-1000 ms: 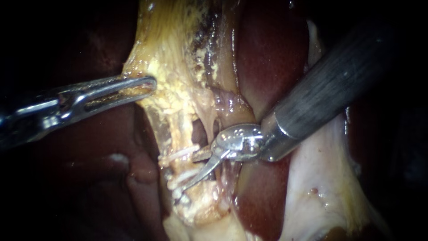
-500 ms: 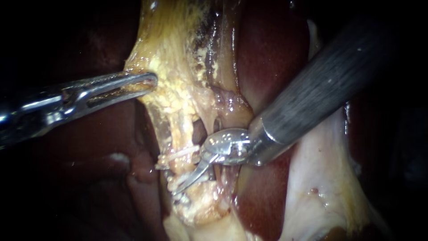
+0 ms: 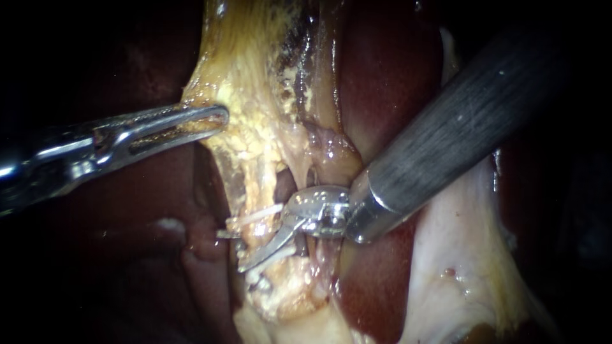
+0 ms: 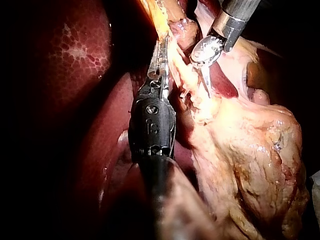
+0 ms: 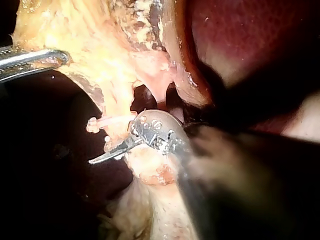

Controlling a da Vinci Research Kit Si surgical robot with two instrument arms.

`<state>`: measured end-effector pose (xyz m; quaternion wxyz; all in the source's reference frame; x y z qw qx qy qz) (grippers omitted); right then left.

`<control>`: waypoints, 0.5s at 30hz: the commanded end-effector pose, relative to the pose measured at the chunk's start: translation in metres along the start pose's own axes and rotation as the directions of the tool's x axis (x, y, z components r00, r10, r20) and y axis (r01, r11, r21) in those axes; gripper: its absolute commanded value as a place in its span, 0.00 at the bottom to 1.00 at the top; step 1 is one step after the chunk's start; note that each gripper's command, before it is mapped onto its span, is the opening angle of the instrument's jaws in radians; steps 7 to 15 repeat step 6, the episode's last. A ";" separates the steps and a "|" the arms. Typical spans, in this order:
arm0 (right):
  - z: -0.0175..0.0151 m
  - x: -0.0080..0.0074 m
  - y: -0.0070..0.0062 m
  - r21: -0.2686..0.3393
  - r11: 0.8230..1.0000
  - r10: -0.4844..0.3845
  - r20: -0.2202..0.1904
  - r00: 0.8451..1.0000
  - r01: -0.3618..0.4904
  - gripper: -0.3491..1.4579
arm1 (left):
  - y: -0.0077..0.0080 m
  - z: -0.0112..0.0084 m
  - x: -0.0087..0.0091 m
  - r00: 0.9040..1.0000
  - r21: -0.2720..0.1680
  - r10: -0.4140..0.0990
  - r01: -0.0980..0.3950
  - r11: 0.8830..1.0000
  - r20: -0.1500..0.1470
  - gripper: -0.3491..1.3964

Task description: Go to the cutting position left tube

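The left tube [image 3: 256, 191] runs down from the yellow tissue [image 3: 248, 76], with a white clip [image 3: 255, 216] above and another clip [image 3: 273, 257] below. My right instrument [image 3: 255, 255] comes from the upper right; its curved blades are open. One blade lies across the front of the tube between the clips, and the other is mostly hidden behind it. In the right wrist view the blade tip [image 5: 100, 157] pokes out past the tube. My left instrument [image 3: 213, 118] is shut on the edge of the yellow tissue and holds it out to the left.
Dark red liver [image 3: 382, 83] lies behind and to the right of the tubes, and more liver [image 3: 140, 210] under the left instrument. Pale tissue [image 3: 459, 255] sits at the lower right. A thinner strand [image 3: 319, 251] hangs just right of the clipped tube.
My right instrument has slid left, carrying its blade further across the left tube between the two clips. The left instrument keeps its hold and has barely moved.
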<state>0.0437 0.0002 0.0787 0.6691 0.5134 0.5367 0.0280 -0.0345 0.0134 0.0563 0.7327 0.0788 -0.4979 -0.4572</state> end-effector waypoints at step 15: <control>-0.0001 -0.0002 0.0001 0.002 1.000 0.011 0.002 1.000 -0.011 0.80 | 0.0001 0.0001 0.0001 1.000 0.000 0.001 -0.001 1.000 0.001 0.00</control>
